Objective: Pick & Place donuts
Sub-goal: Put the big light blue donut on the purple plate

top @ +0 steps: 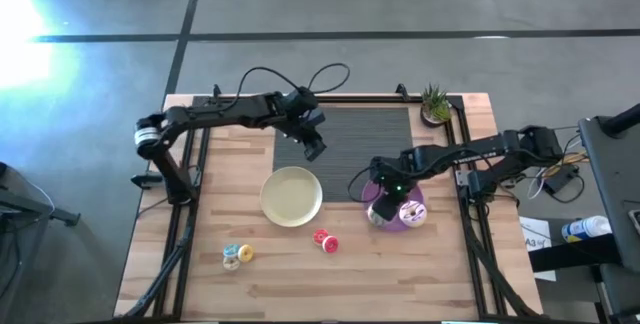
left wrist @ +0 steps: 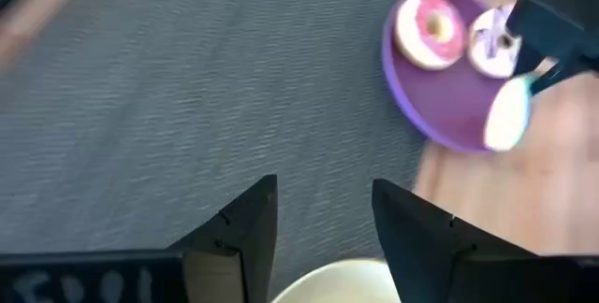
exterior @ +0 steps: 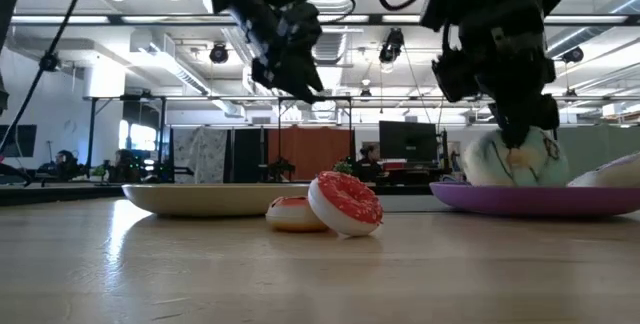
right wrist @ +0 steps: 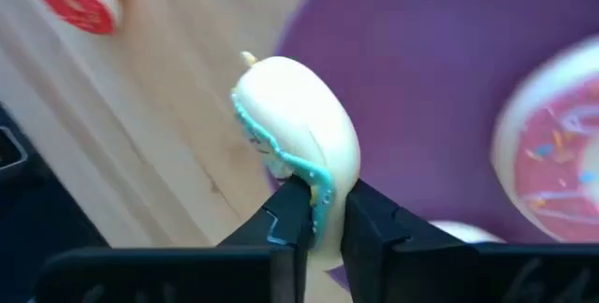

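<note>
- Pinched on edge between the closed fingers of the right end effector (right wrist: pixel 318 219), a teal-iced donut (right wrist: pixel 298 144) is held over the near rim of the purple plate (right wrist: pixel 449 79); release onto the plate seems next.
- A pink donut (left wrist: pixel 429 30) and a whitish one (left wrist: pixel 491 46) already lie there, so a free spot is needed.
- The left end effector (left wrist: pixel 323 219) hangs parted and empty over the dark mat (top: pixel 350 134).
- A red donut (exterior: pixel 345 202), leaning on another, and two more (top: pixel 238 255) wait on the surface (top: pixel 300 284) beside the yellow plate (top: pixel 291 197).

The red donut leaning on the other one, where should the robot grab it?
Probably across the raised rim of the red donut, coming down from above. In the low view it stands tilted, propped on the orange donut, so its upper edge is free and the fingers could close on its two faces.
</note>
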Controlling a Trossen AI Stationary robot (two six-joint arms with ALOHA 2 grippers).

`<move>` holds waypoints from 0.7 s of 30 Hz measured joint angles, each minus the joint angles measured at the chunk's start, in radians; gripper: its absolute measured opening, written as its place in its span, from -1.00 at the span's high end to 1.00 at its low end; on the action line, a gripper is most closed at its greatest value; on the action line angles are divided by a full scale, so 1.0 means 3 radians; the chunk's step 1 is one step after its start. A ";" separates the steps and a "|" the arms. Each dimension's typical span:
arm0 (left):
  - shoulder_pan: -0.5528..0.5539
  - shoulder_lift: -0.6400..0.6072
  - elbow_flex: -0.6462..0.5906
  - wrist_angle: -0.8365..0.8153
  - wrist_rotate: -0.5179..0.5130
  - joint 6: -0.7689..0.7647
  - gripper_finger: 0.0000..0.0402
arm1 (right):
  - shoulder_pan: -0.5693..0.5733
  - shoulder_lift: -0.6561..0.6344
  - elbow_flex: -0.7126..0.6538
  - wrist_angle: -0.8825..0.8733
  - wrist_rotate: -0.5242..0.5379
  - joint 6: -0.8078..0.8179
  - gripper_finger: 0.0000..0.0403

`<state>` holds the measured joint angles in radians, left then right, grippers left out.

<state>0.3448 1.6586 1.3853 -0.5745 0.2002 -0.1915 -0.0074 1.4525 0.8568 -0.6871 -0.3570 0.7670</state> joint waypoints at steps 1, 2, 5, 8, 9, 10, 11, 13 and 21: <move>-0.0015 -0.0051 0.0000 -0.0065 -0.0096 0.0043 0.26 | -0.0003 0.0000 -0.0021 -0.0008 0.0000 0.0002 0.75; -0.0028 -0.0094 0.0000 -0.0112 -0.0160 0.0070 0.26 | -0.0004 0.0002 -0.0033 -0.0006 0.0011 0.0003 0.70; -0.0037 -0.0215 0.0000 -0.0171 -0.0241 0.0109 0.26 | 0.0000 0.0004 -0.0039 -0.0004 0.0121 0.0005 0.55; -0.0037 -0.0314 0.0000 -0.0223 -0.0275 0.0108 0.26 | -0.0002 0.0006 -0.0025 -0.0017 0.0241 0.0058 0.39; -0.0043 -0.0330 0.0000 -0.0233 -0.0303 0.0107 0.26 | -0.0002 0.0006 -0.0013 -0.0027 0.0255 0.0063 0.33; -0.0044 -0.0363 0.0000 -0.0249 -0.0345 0.0107 0.26 | -0.0001 0.0006 0.0002 -0.0038 0.0265 0.0065 0.28; -0.0044 -0.0390 0.0000 -0.0294 -0.0377 0.0108 0.26 | 0.0000 0.0006 0.0011 -0.0041 0.0286 0.0063 0.22; -0.0045 -0.0428 0.0000 -0.0349 -0.0444 0.0108 0.26 | 0.0002 0.0005 0.0012 -0.0053 0.0342 0.0049 0.11; -0.0054 -0.0493 0.0000 -0.0781 -0.0713 0.0115 0.26 | 0.0001 -0.0008 0.0031 -0.0474 0.0663 0.0026 -0.28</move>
<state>0.3286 1.5108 1.3853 -0.8088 -0.0137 -0.1570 -0.0071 1.4502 0.8661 -0.8294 -0.1582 0.7750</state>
